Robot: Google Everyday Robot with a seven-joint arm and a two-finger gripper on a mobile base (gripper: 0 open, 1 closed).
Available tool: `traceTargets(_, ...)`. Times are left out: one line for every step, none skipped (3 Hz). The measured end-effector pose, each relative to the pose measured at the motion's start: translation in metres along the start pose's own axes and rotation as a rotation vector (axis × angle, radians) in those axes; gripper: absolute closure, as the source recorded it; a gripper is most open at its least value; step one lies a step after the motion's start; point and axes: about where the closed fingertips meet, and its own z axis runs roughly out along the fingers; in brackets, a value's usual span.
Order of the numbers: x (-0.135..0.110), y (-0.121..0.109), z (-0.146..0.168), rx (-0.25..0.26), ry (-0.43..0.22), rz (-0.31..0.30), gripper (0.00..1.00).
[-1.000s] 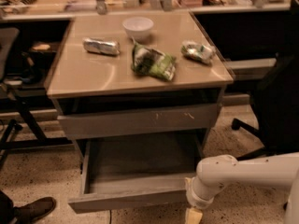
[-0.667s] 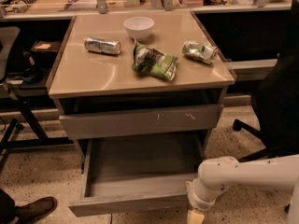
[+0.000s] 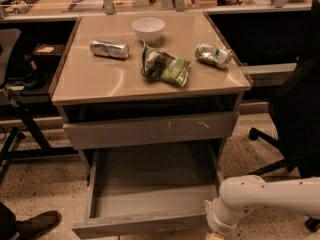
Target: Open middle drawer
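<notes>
Beneath the tabletop (image 3: 100,79) we see the middle drawer (image 3: 150,184) pulled open; the gripper (image 3: 216,235) is by its front right corner, and its jaws are open.

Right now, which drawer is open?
The lower drawer, pulled out with its grey inside showing; the scratched drawer above sits pushed in. The gripper is by the open drawer's front corner.

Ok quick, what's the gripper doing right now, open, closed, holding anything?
Gripper: open, holding nothing. It is mostly cut off at the bottom edge of the view, by the right front corner of the pulled-out middle drawer.
</notes>
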Motion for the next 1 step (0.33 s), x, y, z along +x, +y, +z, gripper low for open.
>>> traceTargets(0.0188,0.0267,-0.0048,0.002,-0.013,0.053,0.0)
